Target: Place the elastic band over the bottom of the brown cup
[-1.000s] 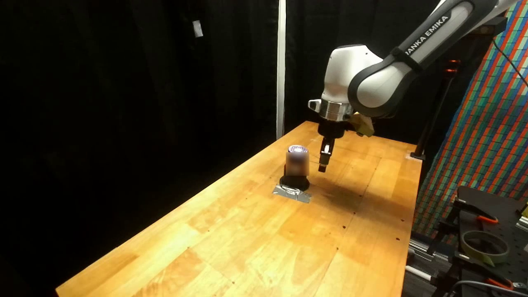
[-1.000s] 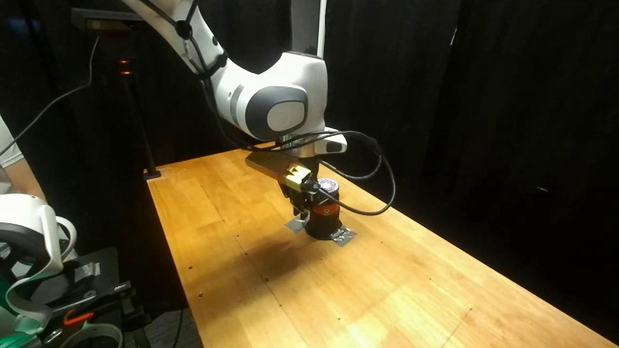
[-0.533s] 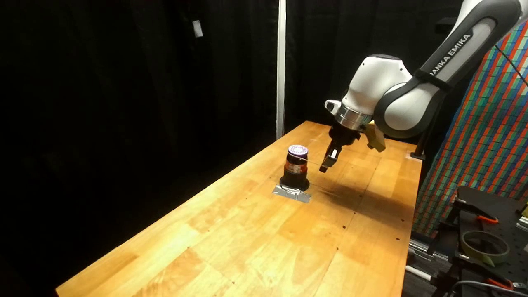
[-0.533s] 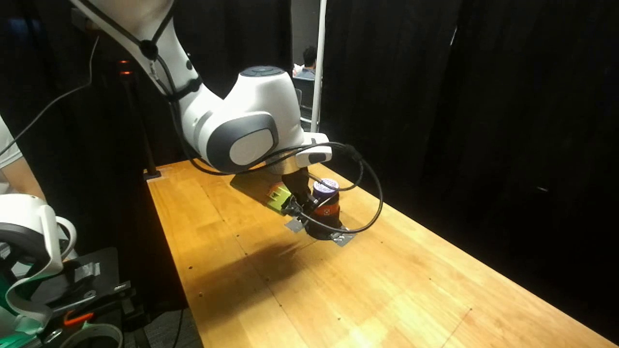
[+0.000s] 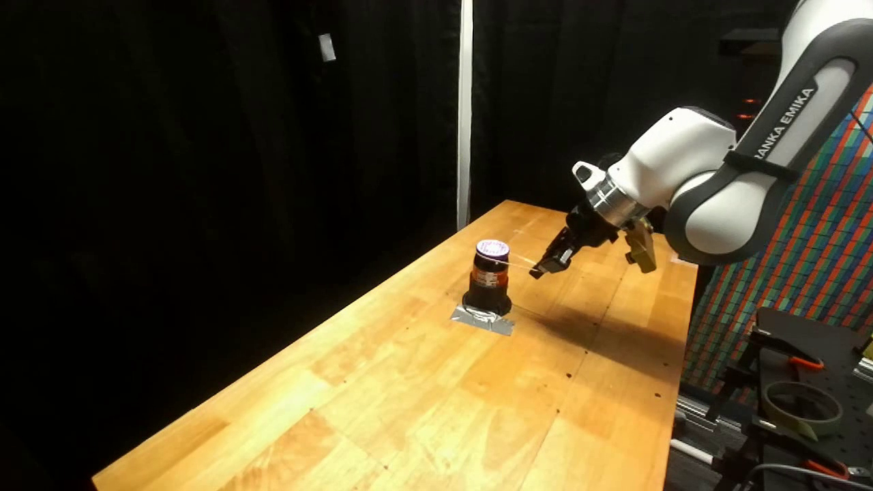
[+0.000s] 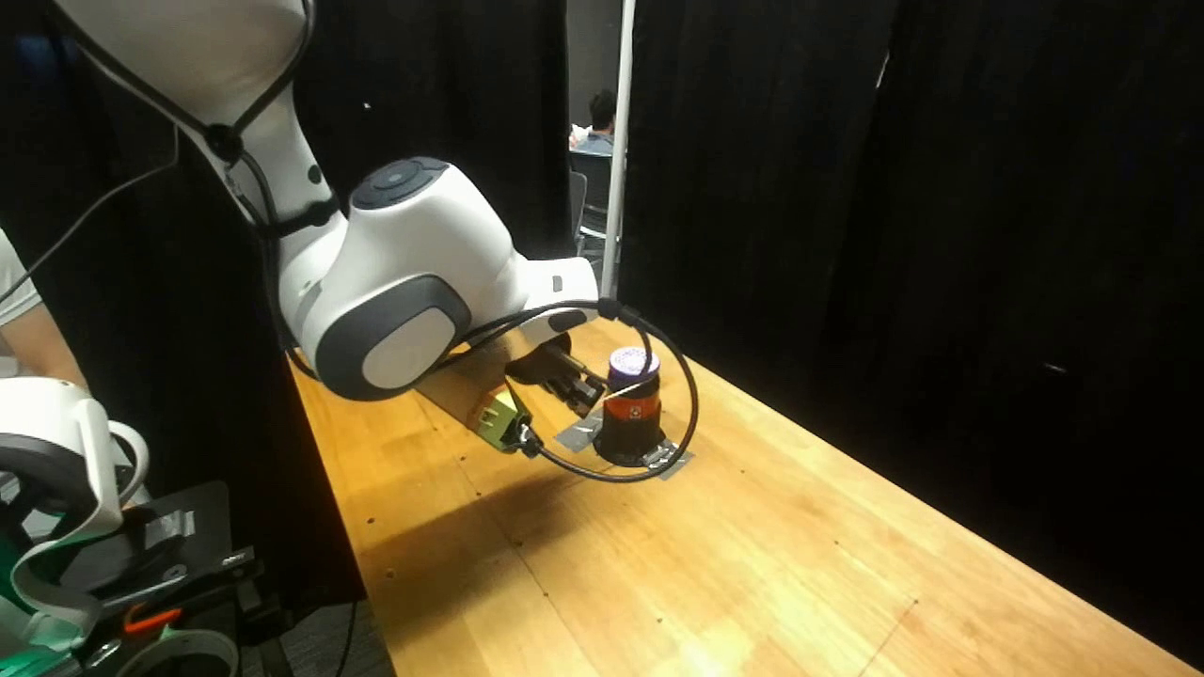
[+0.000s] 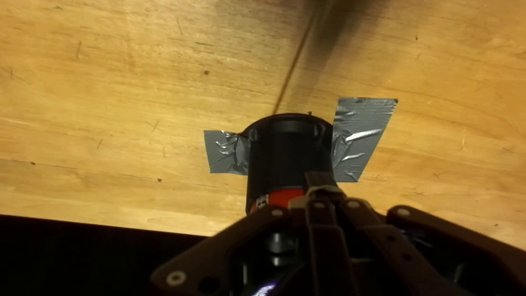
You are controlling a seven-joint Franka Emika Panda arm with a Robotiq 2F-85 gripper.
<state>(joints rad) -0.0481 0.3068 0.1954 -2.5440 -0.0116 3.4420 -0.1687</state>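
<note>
The brown cup (image 5: 490, 278) stands upright on the wooden table, dark with a reddish-orange middle and a purple-white patterned top; it also shows in an exterior view (image 6: 631, 407) and in the wrist view (image 7: 289, 156). The thin pale elastic band (image 5: 520, 264) runs from the upper part of the cup to my fingertips. In the wrist view the band (image 7: 326, 188) loops over the outside of the fingertips. My gripper (image 5: 537, 273) is shut and tilted beside the cup, near the height of its upper part. Whether any band is pinched between the fingers is hidden.
Grey tape (image 5: 483, 319) fixes the cup's base to the table (image 5: 423, 409). A black cable loop (image 6: 691, 404) from the arm hangs in front of the cup. A side cart (image 5: 805, 375) with a tape roll stands beyond the table edge. A person with a white headset (image 6: 56, 442) is at one side.
The wrist has moved back from the cup and down, tilting the gripper strongly. The fingertips have stayed nearly in place, rising slightly. The band now shows clearly, taut between cup and fingertips.
</note>
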